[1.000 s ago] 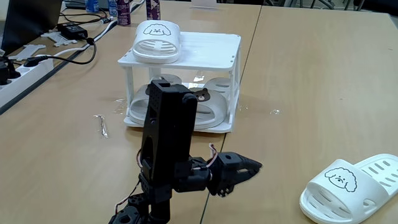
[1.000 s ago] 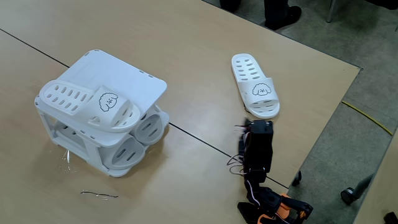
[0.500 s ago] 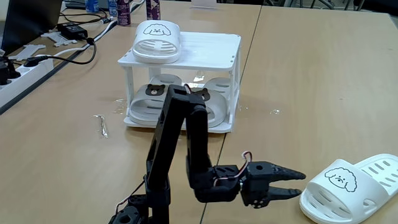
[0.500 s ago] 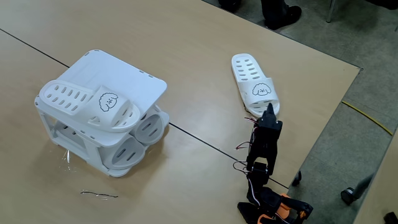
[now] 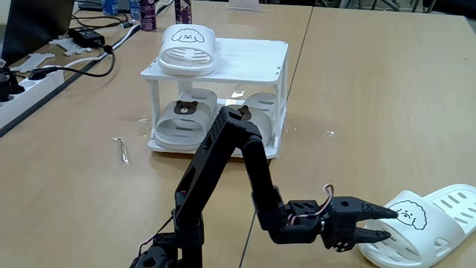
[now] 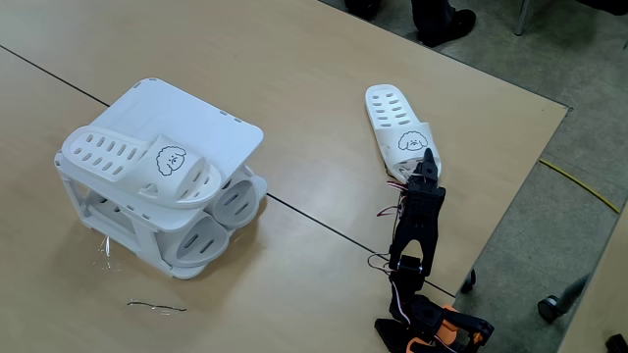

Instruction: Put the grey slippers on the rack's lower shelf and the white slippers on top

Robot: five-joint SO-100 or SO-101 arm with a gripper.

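On the rack (image 5: 245,59), one white slipper (image 5: 187,48) sits on top; a fixed view reveals the grey slippers (image 5: 184,119) on the lower shelf (image 5: 216,149). Rightward on the worktop (image 5: 372,97), the claw (image 5: 388,223), parted and empty, reaches the second white slipper (image 6: 402,132).

Rack (image 5: 245,56) on table (image 5: 372,97): one slipper (image 5: 187,48) on top shelf, left side; two slippers (image 5: 186,119) side by side on lower shelf (image 5: 216,145). Another slipper (image 5: 431,219) on table, right of rack, well apart, tool (image 5: 387,223) at its toe end.
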